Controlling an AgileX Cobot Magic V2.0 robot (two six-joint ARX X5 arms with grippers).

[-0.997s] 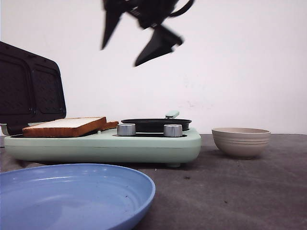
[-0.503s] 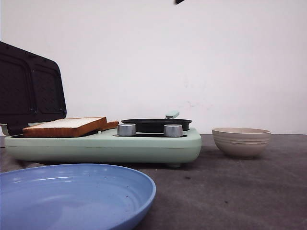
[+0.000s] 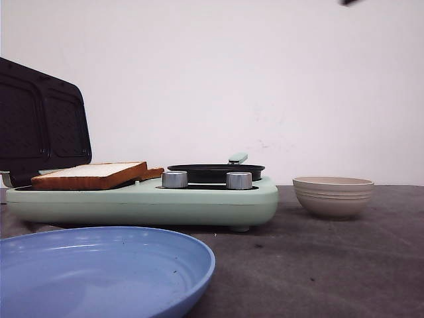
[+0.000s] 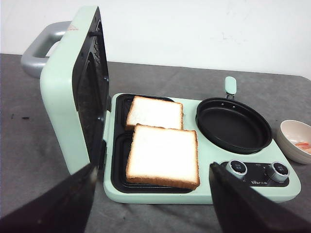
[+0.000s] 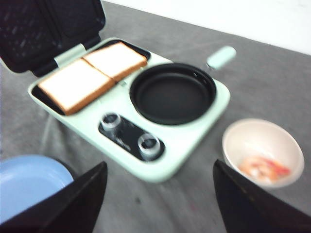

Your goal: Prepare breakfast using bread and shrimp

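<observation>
Two slices of bread lie side by side in the open sandwich maker's tray: the near slice [image 4: 164, 156] and the far slice [image 4: 155, 112]. They also show in the right wrist view [image 5: 75, 85] and in the front view [image 3: 93, 174]. The shrimp [image 5: 265, 169] lies in the beige bowl [image 5: 233, 141], which stands right of the appliance [image 3: 333, 197]. My left gripper [image 4: 151, 170] is open and empty, held above and in front of the bread. My right gripper [image 5: 160, 166] is open and empty, high above the table in front of the appliance. Only a dark tip [image 3: 349, 2] of it shows in the front view.
The mint-green appliance [image 3: 142, 202] has its lid [image 4: 68, 97] standing open at its left. It has a round black pan [image 5: 172, 93] and two silver knobs [image 3: 174, 179]. A blue plate [image 3: 99, 265] sits in front of it, near the table's front-left.
The open gripper that hung above the appliance has risen out of the front view's top and shifted right. Only a dark tip remains at the top edge. Bread, bowl and plate have not moved.
</observation>
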